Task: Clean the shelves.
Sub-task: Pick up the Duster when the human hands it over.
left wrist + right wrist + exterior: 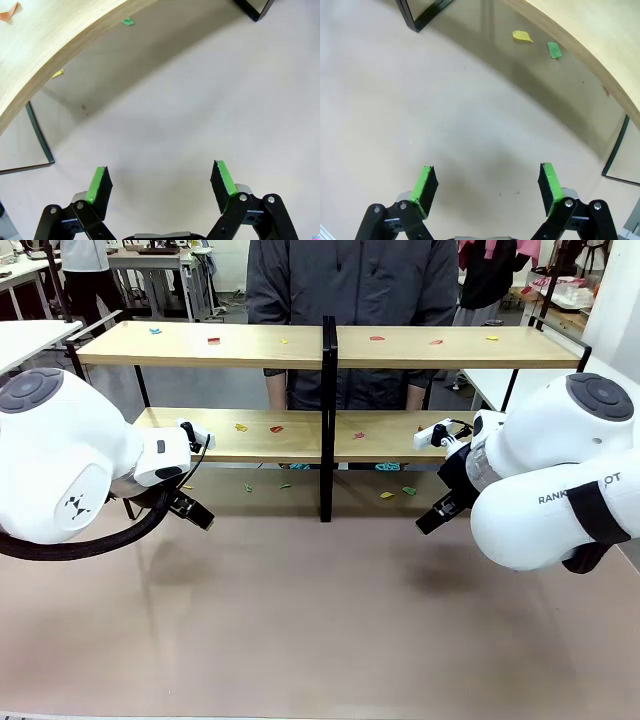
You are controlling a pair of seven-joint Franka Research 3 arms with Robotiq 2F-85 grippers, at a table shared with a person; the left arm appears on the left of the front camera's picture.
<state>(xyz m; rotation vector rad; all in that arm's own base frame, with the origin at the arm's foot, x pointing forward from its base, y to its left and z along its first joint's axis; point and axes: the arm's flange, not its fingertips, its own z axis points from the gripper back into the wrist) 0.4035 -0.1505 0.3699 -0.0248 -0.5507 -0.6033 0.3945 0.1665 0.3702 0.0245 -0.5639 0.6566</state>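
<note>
The left pincer and right pincer gape wide and empty over bare bench, just before the front edge of the shelves.

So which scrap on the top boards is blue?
The leftmost scrap on the shelves' top tier; the rest there are red or yellow.
</note>
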